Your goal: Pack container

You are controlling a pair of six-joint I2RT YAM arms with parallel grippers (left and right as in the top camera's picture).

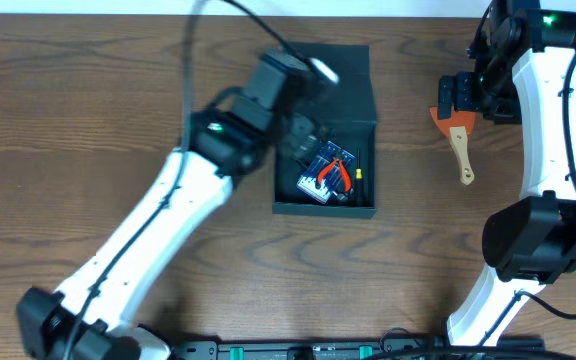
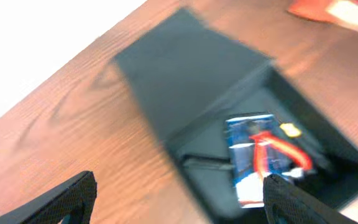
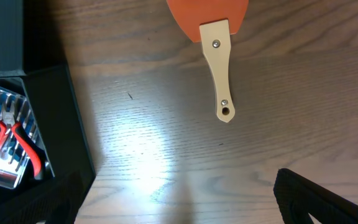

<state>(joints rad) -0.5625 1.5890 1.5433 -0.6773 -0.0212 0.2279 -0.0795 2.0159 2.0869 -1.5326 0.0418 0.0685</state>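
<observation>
The dark teal container (image 1: 324, 209) stands open at the table's middle, its lid (image 1: 346, 88) lying flat behind it. Inside lies a clear blue pack with red-handled pliers (image 1: 328, 176). My left gripper (image 1: 293, 135) hovers over the container's left wall, open and empty. In the blurred left wrist view the left gripper (image 2: 179, 205) straddles the container wall (image 2: 204, 180), with the pliers pack (image 2: 260, 152) just beyond. My right gripper (image 1: 463, 95) stands open above an orange spatula (image 1: 459, 142) with a wooden handle. In the right wrist view the right gripper (image 3: 179, 205) is empty and the spatula (image 3: 216, 56) lies ahead of it.
The container's right wall (image 3: 67, 118) shows at the left of the right wrist view, with the pliers (image 3: 8, 146) inside. Bare wood table (image 1: 88, 120) lies left of the container and between it and the spatula. The table's far edge runs close behind the lid.
</observation>
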